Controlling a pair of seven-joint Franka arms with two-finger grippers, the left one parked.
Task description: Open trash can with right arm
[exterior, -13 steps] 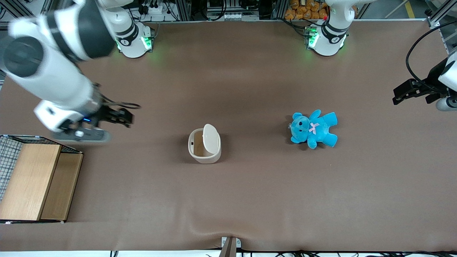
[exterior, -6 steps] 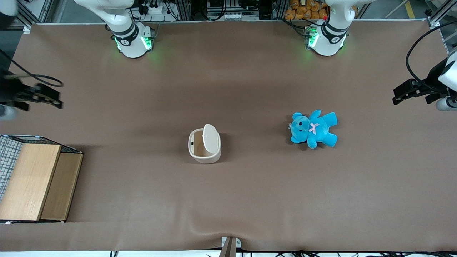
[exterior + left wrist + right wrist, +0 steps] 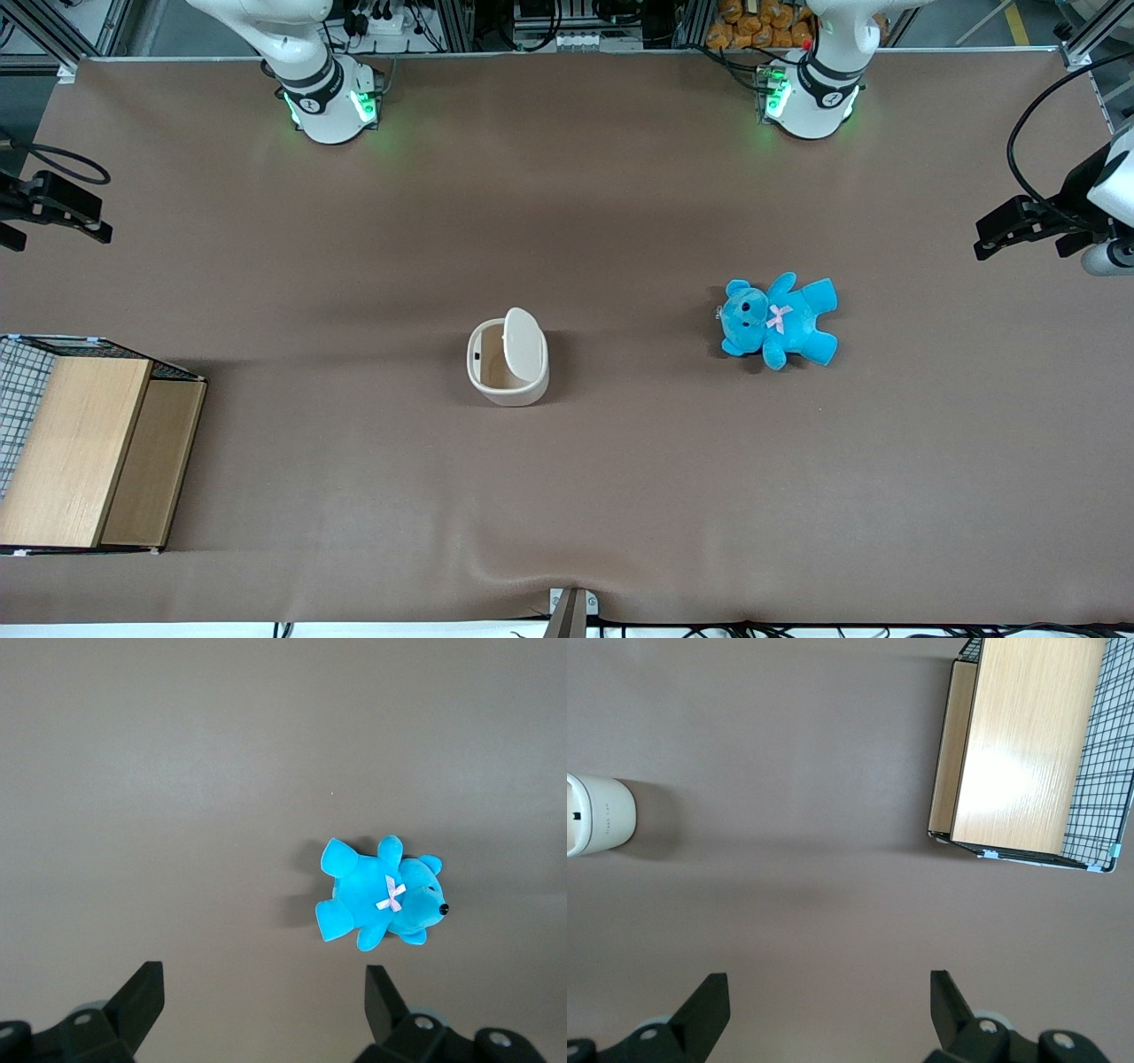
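The small cream-white plastic trash can [image 3: 508, 358], lid raised, stands mid-table, well apart from the black two-finger gripper [image 3: 84, 220], fingers spread, at the working arm's table edge

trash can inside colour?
Tan, under the raised cream lid of the trash can; front view shows it best. The pincer is open, at the working arm's end.

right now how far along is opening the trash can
Done: the trash can's lid stands tilted up, its tan inside showing. In hand: nothing; the gripper hangs open and empty above bare table at the working arm's end, apart from the can and the wooden box. Left: apparently nothing.
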